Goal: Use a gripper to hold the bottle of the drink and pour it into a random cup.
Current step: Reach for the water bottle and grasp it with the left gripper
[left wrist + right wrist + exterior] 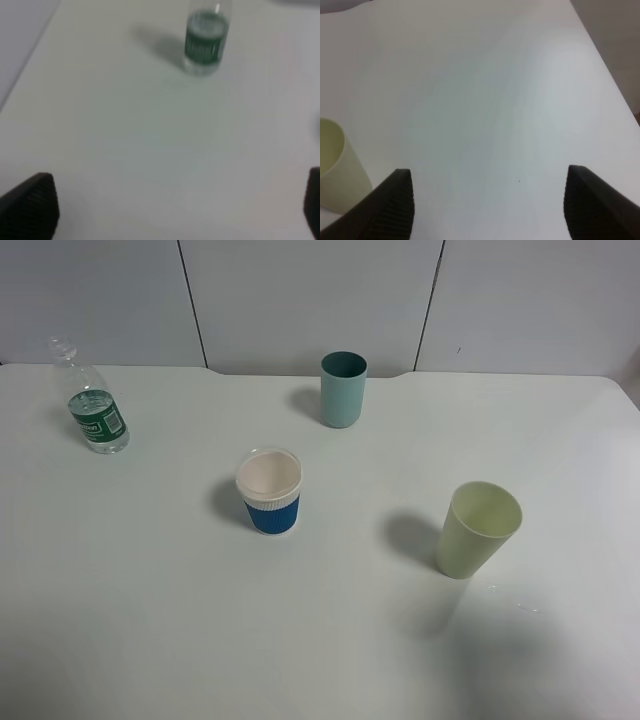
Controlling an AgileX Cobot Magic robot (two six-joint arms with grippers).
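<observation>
The bottle of the drink point(95, 405), clear plastic with a green label and no cap, stands upright at the table's far left. In the left wrist view the bottle point(205, 42) stands well ahead of my left gripper point(175, 210), whose black fingers point(30, 207) are spread wide with nothing between them. The cup point(269, 491), blue below with a white ribbed band, stands upright near the table's middle. My right gripper point(490, 205) is open over bare table, holding nothing. Neither gripper shows in the exterior high view.
A teal cylindrical cup point(343, 388) stands at the back centre. A pale green tapered cup point(476, 530) stands at the right, and it shows beside my right gripper's finger point(332, 170). The white table point(150, 620) ends at a grey wall behind.
</observation>
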